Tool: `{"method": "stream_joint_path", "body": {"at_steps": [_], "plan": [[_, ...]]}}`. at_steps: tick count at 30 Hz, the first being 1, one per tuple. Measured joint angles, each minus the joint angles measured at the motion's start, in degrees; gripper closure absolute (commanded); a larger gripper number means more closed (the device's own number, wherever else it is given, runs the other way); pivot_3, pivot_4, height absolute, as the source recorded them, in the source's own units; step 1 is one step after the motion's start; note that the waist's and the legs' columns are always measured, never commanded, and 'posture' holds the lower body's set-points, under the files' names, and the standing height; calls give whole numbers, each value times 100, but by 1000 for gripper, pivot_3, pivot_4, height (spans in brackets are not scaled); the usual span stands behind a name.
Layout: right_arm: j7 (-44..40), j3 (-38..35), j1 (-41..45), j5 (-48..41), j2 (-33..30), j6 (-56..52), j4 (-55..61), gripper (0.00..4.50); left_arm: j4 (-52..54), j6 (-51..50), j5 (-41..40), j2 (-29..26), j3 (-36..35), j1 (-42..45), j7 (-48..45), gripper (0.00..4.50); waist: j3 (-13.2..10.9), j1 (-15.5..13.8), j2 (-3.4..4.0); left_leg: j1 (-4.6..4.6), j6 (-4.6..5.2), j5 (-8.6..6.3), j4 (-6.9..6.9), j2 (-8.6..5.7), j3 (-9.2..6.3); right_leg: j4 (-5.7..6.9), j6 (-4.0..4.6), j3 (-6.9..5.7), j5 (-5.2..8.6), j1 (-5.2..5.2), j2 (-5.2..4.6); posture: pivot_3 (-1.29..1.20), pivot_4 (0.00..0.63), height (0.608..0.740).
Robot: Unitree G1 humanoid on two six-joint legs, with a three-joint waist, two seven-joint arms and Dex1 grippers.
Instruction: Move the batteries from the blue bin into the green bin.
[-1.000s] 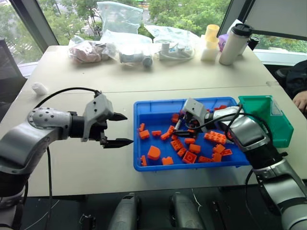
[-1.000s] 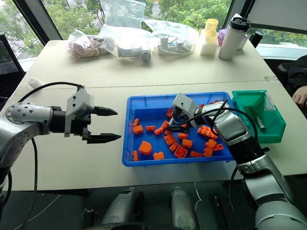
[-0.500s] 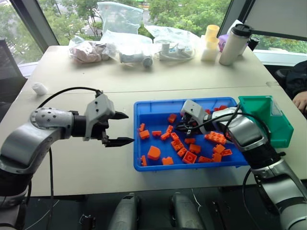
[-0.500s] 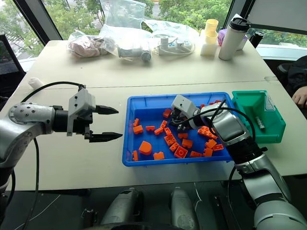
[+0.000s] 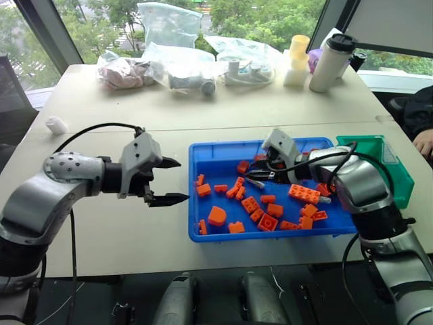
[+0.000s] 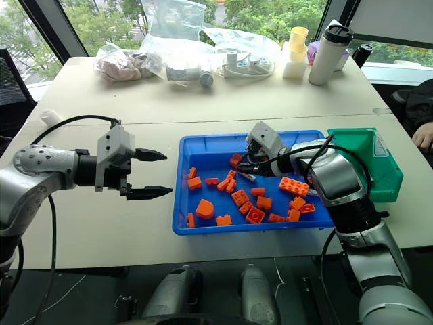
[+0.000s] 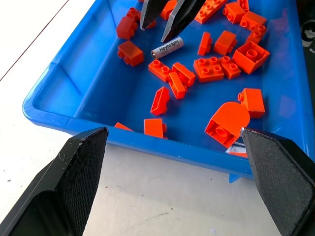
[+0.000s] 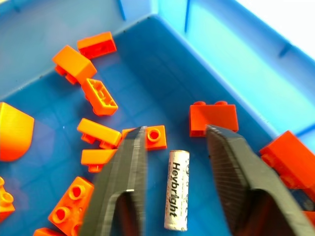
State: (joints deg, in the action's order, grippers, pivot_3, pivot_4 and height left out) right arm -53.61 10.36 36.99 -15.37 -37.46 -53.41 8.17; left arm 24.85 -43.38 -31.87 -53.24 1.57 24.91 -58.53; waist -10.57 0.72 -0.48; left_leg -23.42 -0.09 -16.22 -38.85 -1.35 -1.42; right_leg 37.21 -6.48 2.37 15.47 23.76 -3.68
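Left eye view: my beige desk (image 5: pixel 284 108) by windows onto trees, bags and cups at its far edge. The blue bin (image 5: pixel 210 152) holds orange bricks (image 5: pixel 217 216) and a battery (image 8: pixel 176 190) lying between my right gripper's (image 8: pixel 174 147) parted fingers, ungrasped. Left gripper (image 5: pixel 177 181) released beside it. The green bin (image 5: pixel 396 177) adjoins.

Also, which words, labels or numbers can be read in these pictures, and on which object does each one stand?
"Heybright": printed lengthwise on the battery lying in the blue bin, between the open fingers of the right gripper.
Smaller print beside that word on the battery: too small to read.
No other readable text.
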Motion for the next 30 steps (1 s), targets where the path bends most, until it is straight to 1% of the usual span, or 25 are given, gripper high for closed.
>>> {"method": "stream_joint_path", "body": {"at_steps": [1, 2, 7, 11, 12, 14, 16, 20, 21, 27, 28, 30], "plan": [[35, -28, -53, -54, -44, -96, 102, 414, -3, 0, 2, 4, 1, 0, -1, 0, 0, -2, 0, 0, 0, 0, 0, 0, 0, 0, 0, 0, 0, 0, 0, 0, 150, 740], [59, -64, -134, -101, -107, -198, 229, 107, -5, 0, 3, 20, 1, 0, -1, 0, 0, -5, 0, 0, 0, 0, 0, 0, 0, 0, 0, 0, 0, 0, -1, 0, 150, 740], [224, -227, -415, -304, -261, -573, 659, 107, -20, 13, 21, 81, 36, 16, -9, 0, 0, 1, 0, 0, 0, 0, 1, 1, -1, -1, 0, 1, 0, 0, -2, 0, 150, 740], [460, -40, -501, -269, -217, -626, 606, 107, -159, 109, 124, 179, 225, 81, -55, 0, 0, 14, -1, -1, 0, 0, 1, 1, 1, 0, 0, 2, 0, 2, 0, 0, 150, 740], [500, 82, -501, -208, -218, -589, 553, 322, -185, 131, 147, 180, 227, 91, -67, 0, 0, 14, -1, -1, 0, 0, 1, 1, 1, 0, 0, 2, 0, 3, 0, 0, 150, 740], [549, 297, -500, -95, -219, -493, 402, 907, -208, 156, 168, 180, 227, 147, -83, 0, 0, 10, -1, -1, 0, 0, 1, 1, 1, 0, 0, 1, 0, 3, 1, 0, 150, 740], [568, 479, -499, 18, -219, -367, 239, 1874, -216, 164, 193, 180, 226, 172, -101, 0, 0, 10, -1, -1, 0, 0, 1, -1, 3, 0, 0, 2, 0, 2, 3, 0, 150, 740], [538, 540, -428, 73, -219, -256, 143, 4010, -217, 162, 198, 179, 225, 169, -106, 0, 0, 2, -1, -1, 0, 0, 1, -1, 2, 0, 0, 1, 0, 2, 5, 0, 150, 740], [529, 554, -427, 73, -219, -247, 143, 4477, -215, 159, 197, 179, 225, 162, -106, 0, 0, 4, -1, -1, 0, 0, 1, -1, 2, 0, 0, 1, 0, 2, 5, 0, 150, 740], [456, 611, -389, 98, -245, -191, 150, 4479, -140, 139, 186, 181, 221, 64, -95, 0, 0, 6, -1, -1, 0, 0, 1, 0, 2, 0, 0, 1, 0, 2, 4, 0, 150, 740], [453, 576, -371, 77, -279, -201, 175, 4479, -133, 136, 178, 204, 220, 70, -83, 0, -1, 2, 0, -1, 0, 0, 1, 0, 2, 0, 0, 1, 0, 2, 3, 0, 150, 740], [477, 276, -323, -31, -388, -310, 294, 4479, -128, 124, 125, 273, 213, 90, -47, 0, -1, -14, 1, -3, 0, 0, 0, -2, 2, -1, 0, 1, 0, 2, 2, 0, 150, 740]]}}
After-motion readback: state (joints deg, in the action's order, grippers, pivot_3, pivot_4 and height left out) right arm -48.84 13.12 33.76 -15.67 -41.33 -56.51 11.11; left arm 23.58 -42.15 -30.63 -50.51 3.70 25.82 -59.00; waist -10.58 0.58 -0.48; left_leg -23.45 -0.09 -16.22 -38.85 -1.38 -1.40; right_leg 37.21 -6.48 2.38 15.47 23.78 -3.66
